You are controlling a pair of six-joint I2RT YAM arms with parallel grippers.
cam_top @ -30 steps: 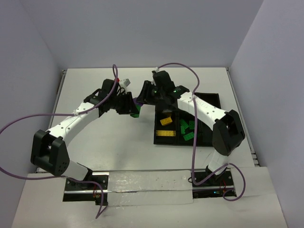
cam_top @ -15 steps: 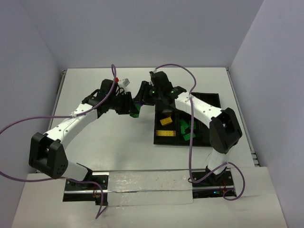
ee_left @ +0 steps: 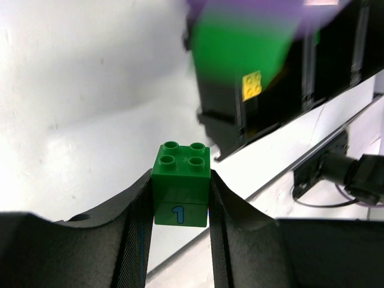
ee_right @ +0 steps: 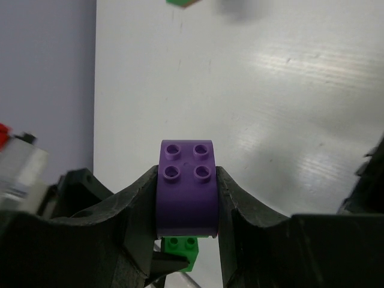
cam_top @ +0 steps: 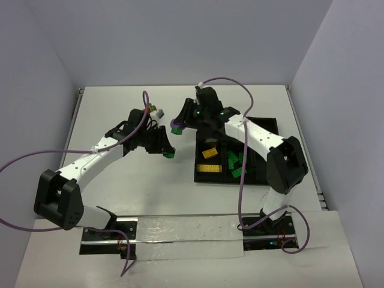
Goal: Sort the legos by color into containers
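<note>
The left fingers (ee_left: 135,240) are closed on a green brick (ee_left: 181,183) between their tips. The right fingers (ee_right: 135,219) grip a purple brick (ee_right: 186,192), with a green piece (ee_right: 183,249) just below it. The tray (cam_top: 267,124) lies beside them.

Green brick (ee_left: 180,180): four studs, "1" printed on its side, upright, pinched in left gripper (ee_left: 180,201).
Purple-green cluster (ee_right: 186,189): purple four-stud brick with a green one joined beneath, pinched in right gripper (ee_right: 186,210).
Yellow bricks (cam_top: 209,153): two, left side of tray.
Green bricks (cam_top: 237,162): loose pile, just right of the yellow.
Tray (cam_top: 269,123): black, flat, divided.
</note>
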